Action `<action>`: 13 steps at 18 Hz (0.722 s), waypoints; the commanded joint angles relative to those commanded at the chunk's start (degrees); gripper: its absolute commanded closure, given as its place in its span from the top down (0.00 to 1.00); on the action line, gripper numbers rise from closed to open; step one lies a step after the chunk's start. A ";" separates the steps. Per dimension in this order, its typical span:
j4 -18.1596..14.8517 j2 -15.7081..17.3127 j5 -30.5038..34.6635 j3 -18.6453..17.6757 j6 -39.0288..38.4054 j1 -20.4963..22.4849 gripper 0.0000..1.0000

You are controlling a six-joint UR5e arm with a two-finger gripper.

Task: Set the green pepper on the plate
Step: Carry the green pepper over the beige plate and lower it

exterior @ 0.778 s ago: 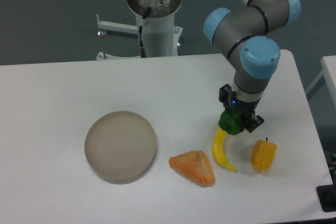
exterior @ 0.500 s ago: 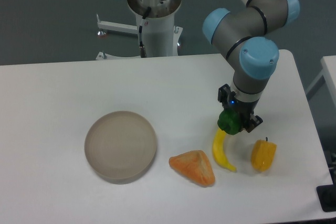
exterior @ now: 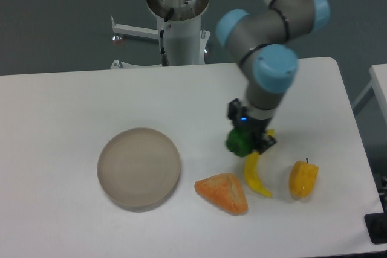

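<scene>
White table (exterior: 72, 107) fills the view, with bare surface between the plate (exterior: 139, 168) at left and the items at right. Gripper (exterior: 247, 141) hangs over the table, fingers clamped on the green pepper (exterior: 237, 142), just above the yellow curved piece (exterior: 254, 176). Orange wedge (exterior: 223, 193) and yellow pepper (exterior: 303, 179) lie near the front edge.

The green pepper (exterior: 237, 141) looks shiny and smooth. The plate (exterior: 139, 168) is dull, not shiny. The table (exterior: 91, 107) is smooth, white and matt. The yellow pepper (exterior: 303, 179) looks glossy. The arm (exterior: 269, 58) has grey metal parts and smooth blue plastic caps.
</scene>
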 joint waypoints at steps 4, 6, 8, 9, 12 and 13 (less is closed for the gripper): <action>0.97 -1.49 0.09 0.00 -8.45 -6.07 0.11; 1.23 -2.81 0.09 0.00 -11.27 -8.44 0.12; 2.28 -4.83 0.09 0.70 -13.56 -10.29 0.13; 3.77 -5.88 0.09 0.79 -15.83 -12.13 0.15; 6.76 -7.64 0.09 0.88 -19.18 -14.34 0.24; 7.46 -7.82 0.09 0.79 -19.28 -14.87 0.30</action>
